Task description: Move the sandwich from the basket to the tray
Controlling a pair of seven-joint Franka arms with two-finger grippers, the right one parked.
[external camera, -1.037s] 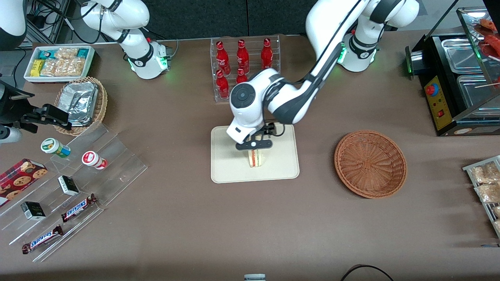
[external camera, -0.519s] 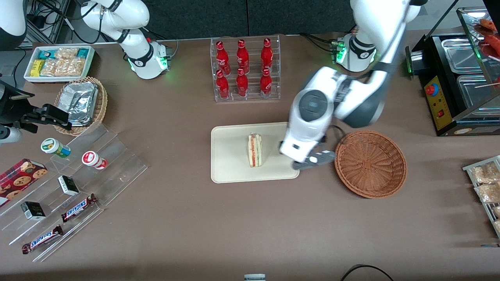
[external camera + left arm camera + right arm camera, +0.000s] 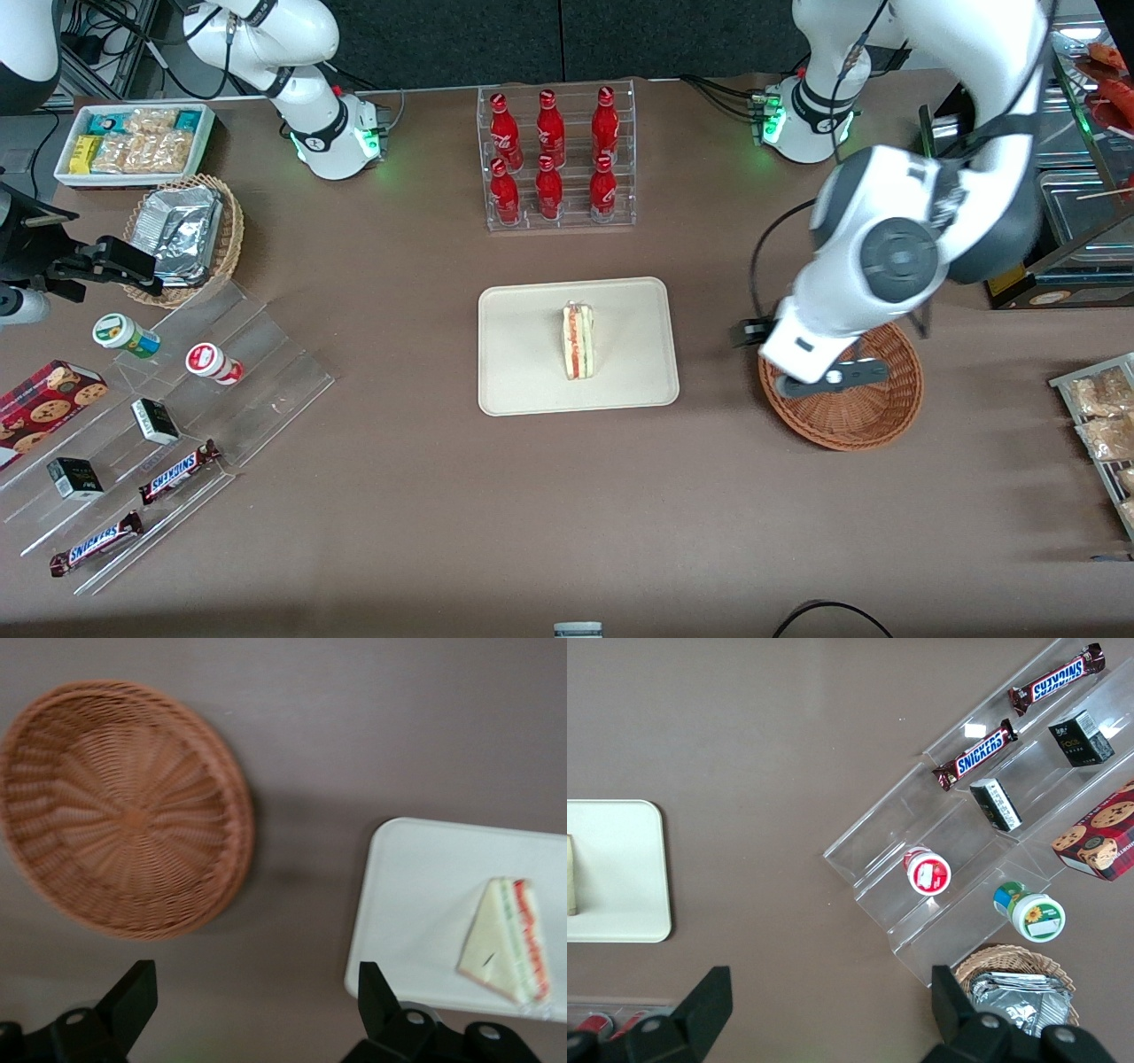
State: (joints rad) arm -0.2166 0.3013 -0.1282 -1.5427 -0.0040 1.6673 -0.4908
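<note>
The sandwich [image 3: 578, 341], a white wedge with a red-orange stripe, stands on its edge in the middle of the cream tray [image 3: 523, 381]. The wrist view shows the same sandwich [image 3: 507, 941] on the tray [image 3: 416, 904], beside the reddish-brown wicker basket [image 3: 124, 806]. Nothing lies in the basket [image 3: 873, 416], which sits beside the tray toward the working arm's end. My gripper [image 3: 828, 379] hangs above the basket's rim nearest the tray. In the wrist view the gripper [image 3: 255, 974] is open, with only bare table between its fingers.
A clear rack of red bottles [image 3: 554, 155] stands farther from the camera than the tray. An acrylic step stand with snacks [image 3: 177, 416], a tan basket of foil packets [image 3: 186, 235] and a white bin [image 3: 133, 142] sit toward the parked arm's end. A black food warmer [image 3: 1036, 204] stands past the basket.
The gripper let go of the sandwich on the tray, rose and swung sideways to above the basket. The sandwich stays standing on the tray.
</note>
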